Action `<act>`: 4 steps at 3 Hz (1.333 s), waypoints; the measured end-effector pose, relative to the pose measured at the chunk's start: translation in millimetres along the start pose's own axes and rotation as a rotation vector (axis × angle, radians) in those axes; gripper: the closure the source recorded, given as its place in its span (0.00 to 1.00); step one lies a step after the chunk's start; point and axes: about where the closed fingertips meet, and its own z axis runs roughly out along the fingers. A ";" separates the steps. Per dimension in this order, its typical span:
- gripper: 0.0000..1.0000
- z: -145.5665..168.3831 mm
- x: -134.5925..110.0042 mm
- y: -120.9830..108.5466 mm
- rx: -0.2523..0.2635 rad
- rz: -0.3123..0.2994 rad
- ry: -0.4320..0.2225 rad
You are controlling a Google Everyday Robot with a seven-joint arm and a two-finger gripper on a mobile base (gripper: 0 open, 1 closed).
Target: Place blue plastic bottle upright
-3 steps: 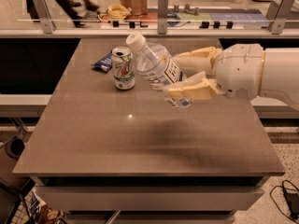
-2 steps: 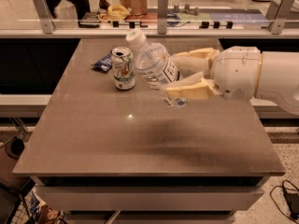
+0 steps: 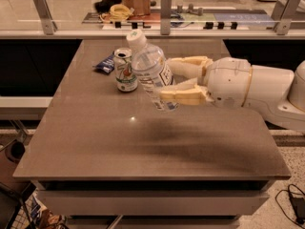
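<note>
The blue plastic bottle [image 3: 149, 73] is gripped around its lower body by the gripper [image 3: 166, 79], which is reached in from the right over the middle of the table [image 3: 143, 147]. The two fingers [image 3: 186, 95] are closed onto the bottle from either side, so it is firmly held. The bottle is tilted, white cap toward the upper left, and its base appears lifted off the tabletop (contact cannot be ruled out). A white-green can [image 3: 125, 70] is seen upright just left of the bottle, with a dark-blue snack wrapper [image 3: 104, 65] lying beside it.
</note>
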 end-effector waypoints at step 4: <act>1.00 22.9 46.9 12.1 0.043 0.162 -0.064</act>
